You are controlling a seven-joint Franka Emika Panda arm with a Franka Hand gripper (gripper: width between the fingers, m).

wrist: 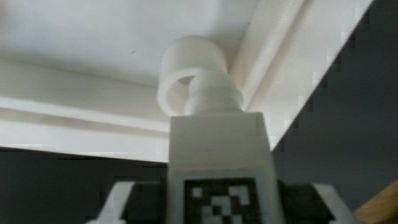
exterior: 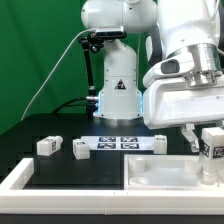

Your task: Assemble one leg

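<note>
My gripper (exterior: 209,150) is shut on a leg (exterior: 213,146), a small white block with a black-and-white tag, and holds it just above the right end of the large flat white square part (exterior: 150,176). In the wrist view the held leg (wrist: 221,160) stands between my fingers (wrist: 128,200). Its rounded peg end (wrist: 196,75) points at the square part's hollow round socket, in a corner. I cannot tell whether the peg touches the part. Two more legs (exterior: 48,146) (exterior: 80,148) lie on the dark table at the exterior view's left.
The marker board (exterior: 120,143) lies in front of the robot base (exterior: 118,95). Another small white block (exterior: 158,141) sits at its right end. A white raised border (exterior: 22,178) runs along the front left of the table.
</note>
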